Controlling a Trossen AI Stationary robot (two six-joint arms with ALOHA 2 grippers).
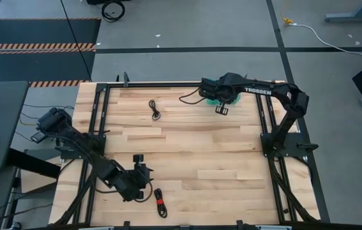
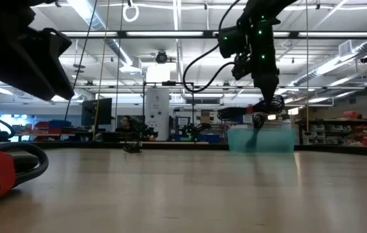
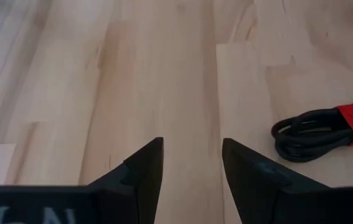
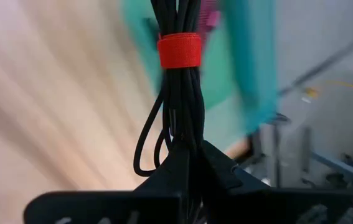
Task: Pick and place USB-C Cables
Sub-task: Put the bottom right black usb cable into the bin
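My right gripper [image 1: 222, 107] is up over the table's far side, by a teal bin [image 1: 214, 99], shut on a black USB-C cable bundle with a red tie [image 4: 179, 50]. In the low view the bundle [image 2: 261, 120] hangs just above the bin [image 2: 261, 140]. Something pink [image 4: 208, 15] shows in the bin. My left gripper [image 3: 192, 168] is open over bare wood near the table's near edge [image 1: 141, 172]. A second black bundle with a red tie [image 3: 325, 130] lies flat beside it [image 1: 160, 203]. A third black bundle [image 1: 155, 110] lies on the far left part. My right gripper pinches the black bundle between its two fingers at one end of the coil [image 4: 185, 140], the fingers pointing down. The bundle is lifted clear and sticks out sideways from the fingertips, the red tie [image 4: 179, 50] farther out and a loose loop [image 4: 148, 149] bulging beside them.
Black frame rails [image 1: 101, 115] run along the table's left, right and far sides. A dark side table [image 1: 2, 121] stands to the left. Bare wood [image 1: 200, 160] takes up the table's middle. A long white cable [image 1: 321, 35] lies on the floor beyond.
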